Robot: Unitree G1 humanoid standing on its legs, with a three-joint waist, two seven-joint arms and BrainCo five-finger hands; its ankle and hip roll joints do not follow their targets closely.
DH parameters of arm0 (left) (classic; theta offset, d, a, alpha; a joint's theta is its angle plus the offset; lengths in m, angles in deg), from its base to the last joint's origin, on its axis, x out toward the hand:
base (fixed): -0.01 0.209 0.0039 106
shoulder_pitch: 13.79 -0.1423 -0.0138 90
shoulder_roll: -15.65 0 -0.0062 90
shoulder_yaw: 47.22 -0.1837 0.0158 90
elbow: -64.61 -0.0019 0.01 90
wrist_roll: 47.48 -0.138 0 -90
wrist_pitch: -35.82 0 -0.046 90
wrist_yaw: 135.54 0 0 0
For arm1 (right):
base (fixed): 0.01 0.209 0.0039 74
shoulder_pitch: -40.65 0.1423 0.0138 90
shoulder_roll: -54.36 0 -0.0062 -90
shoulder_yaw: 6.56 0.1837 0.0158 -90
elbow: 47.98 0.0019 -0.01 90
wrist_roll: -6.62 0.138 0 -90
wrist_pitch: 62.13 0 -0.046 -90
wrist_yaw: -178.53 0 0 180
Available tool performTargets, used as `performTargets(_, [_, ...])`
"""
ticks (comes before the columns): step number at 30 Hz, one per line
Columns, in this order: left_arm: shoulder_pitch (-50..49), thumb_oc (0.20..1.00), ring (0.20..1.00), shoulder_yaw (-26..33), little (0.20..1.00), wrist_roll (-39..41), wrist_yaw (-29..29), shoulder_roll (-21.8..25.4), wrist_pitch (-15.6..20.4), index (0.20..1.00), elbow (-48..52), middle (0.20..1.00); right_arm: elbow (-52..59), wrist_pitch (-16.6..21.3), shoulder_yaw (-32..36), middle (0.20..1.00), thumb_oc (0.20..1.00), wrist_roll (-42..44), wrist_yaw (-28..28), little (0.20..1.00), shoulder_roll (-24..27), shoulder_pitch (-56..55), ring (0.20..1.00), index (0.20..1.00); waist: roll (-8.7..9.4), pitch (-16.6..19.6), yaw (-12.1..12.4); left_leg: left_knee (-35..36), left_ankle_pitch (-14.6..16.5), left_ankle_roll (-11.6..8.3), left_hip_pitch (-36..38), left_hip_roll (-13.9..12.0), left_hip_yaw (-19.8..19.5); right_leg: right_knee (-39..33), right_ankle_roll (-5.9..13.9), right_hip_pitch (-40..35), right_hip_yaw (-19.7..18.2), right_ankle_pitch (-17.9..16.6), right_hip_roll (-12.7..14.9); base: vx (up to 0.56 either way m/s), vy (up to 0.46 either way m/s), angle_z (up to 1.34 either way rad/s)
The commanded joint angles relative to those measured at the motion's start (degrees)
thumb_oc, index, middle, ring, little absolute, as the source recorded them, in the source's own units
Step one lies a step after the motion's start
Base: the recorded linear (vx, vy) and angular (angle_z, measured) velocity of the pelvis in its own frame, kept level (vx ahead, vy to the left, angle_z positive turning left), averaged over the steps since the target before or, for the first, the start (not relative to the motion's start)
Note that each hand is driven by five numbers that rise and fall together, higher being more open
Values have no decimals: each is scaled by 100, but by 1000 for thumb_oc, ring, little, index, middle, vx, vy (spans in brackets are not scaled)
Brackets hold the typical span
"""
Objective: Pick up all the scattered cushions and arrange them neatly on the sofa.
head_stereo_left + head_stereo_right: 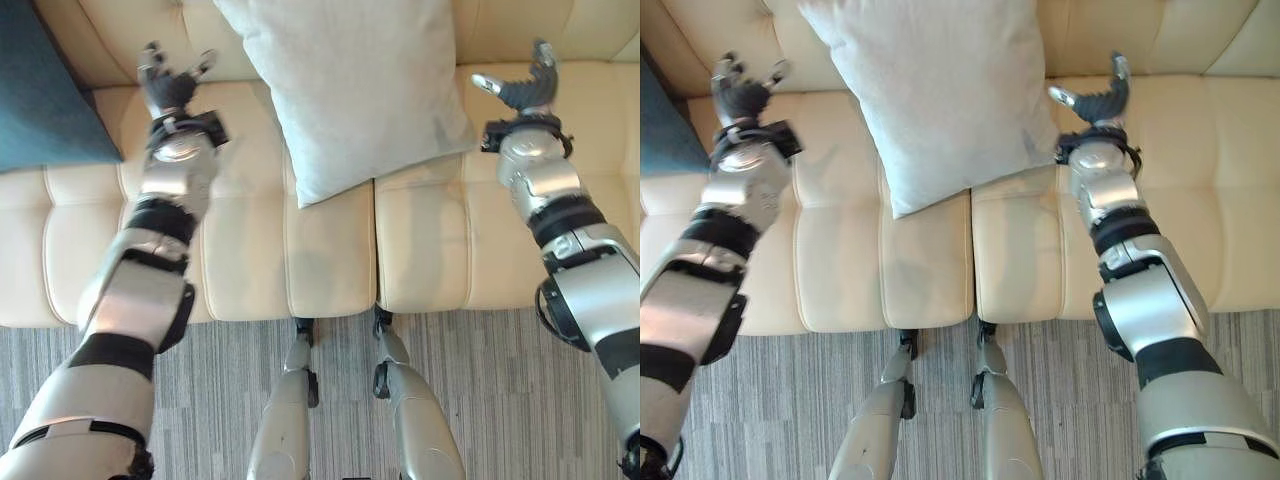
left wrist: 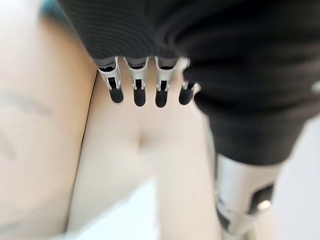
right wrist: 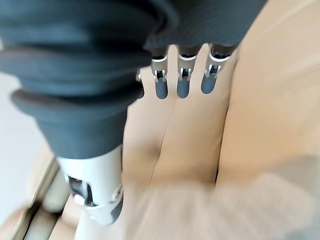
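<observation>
A striped grey rug [image 1: 220,400] lies in front of a cream sofa [image 1: 330,260]. Above the sofa's seat, the left hand [image 1: 168,85] and right hand [image 1: 525,85] are raised apart, fingers loosely spread and holding nothing. Between them a pale grey cushion [image 1: 350,90] rests tilted on the sofa, its lower corner on the seat and its upper part against the backrest. A dark teal cushion [image 1: 45,90] sits at the sofa's left end, beyond the left hand.
</observation>
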State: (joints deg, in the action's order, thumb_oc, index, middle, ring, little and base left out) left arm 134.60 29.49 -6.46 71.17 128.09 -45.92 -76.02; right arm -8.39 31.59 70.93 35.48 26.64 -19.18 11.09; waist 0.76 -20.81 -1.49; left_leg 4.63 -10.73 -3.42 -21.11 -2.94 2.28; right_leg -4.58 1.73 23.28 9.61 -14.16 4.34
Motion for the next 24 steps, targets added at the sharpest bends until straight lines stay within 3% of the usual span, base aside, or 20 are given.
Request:
performTargets(1, [-245, 1000, 1000, -143, 1000, -703, -283, -47, 45, 1000, -221, 1000, 49, 331, -12, 1000, 1000, 341, -190, 1000, 38, -568, 1000, 1000, 77, 355, 39, 37, 701, -78, 549, 183, 62, 172, 545, -471, 72, 979, 111, 53, 71, -5])
performTargets(4, [-1993, 1000, 1000, 389, 1000, -1317, -524, -106, -7, 1000, 609, 1000, 1193, 478, 675, 1000, 1000, 330, -557, 1000, -406, -2535, 1000, 1000, 67, 557, 8, 37, 831, -34, 887, 208, 121, -13, 559, -899, 107, 989, 147, 44, 68, -5])
performTargets(5, [-2050, 1000, 1000, 401, 1000, -1329, -516, -112, -18, 1000, 647, 1000, 1231, 467, 673, 1000, 1000, 318, -548, 1000, -416, -2589, 1000, 1000, 67, 575, 6, 37, 837, -34, 905, 208, 123, -26, 561, -921, 106, 988, 147, 44, 70, -7])
performTargets(6, [-2965, 1000, 1000, 668, 1000, -1665, -644, -350, -53, 1000, 1021, 1000, 1606, 453, 883, 1000, 1000, 120, -764, 1000, -691, -3397, 1000, 1000, 62, 656, 1, 37, 916, -4, 1130, 209, 163, -42, 581, -1143, 115, 1042, 159, 19, 72, -7])
performTargets(9, [-4145, 1000, 1000, 997, 1000, -1934, -823, -835, -87, 1000, 1732, 1000, 1966, 349, 1145, 1000, 1000, -269, -1062, 1000, -989, -4374, 1000, 1000, 36, 871, -7, 37, 966, 54, 1319, 242, 193, -42, 608, -1316, 103, 1081, 185, -2, 92, -11])
performTargets(18, [-5795, 1000, 1000, 1210, 1000, -2012, -1417, -1933, -291, 1000, 1901, 1000, 1956, 2, 1387, 1000, 1000, -1358, -1499, 1000, -1331, -5754, 1000, 1000, 3, 1367, -20, 37, 1178, 271, 1934, 396, 258, -42, 738, -1879, 59, 1060, 296, -59, 120, -6])
performTargets(23, [-6055, 1000, 1000, 1049, 1000, -2031, -1393, -2277, -372, 1000, 1591, 1000, 1822, -75, 1364, 1000, 1000, -1432, -1481, 1000, -1665, -6066, 1000, 1000, 21, 1254, -90, 37, 1235, 382, 2135, 472, 444, -42, 879, -2017, 62, 768, 381, -187, 117, -10])
performTargets(24, [-6070, 1000, 1000, 962, 1000, -2111, -1400, -2254, -389, 1000, 1502, 1000, 1554, -64, 1211, 1000, 1000, -1274, -1563, 1000, -1747, -6015, 1000, 1000, -93, 1135, -80, 37, 1097, 425, 2075, 361, 543, 847, 733, -1865, 48, 1251, 305, -279, 34, -50])
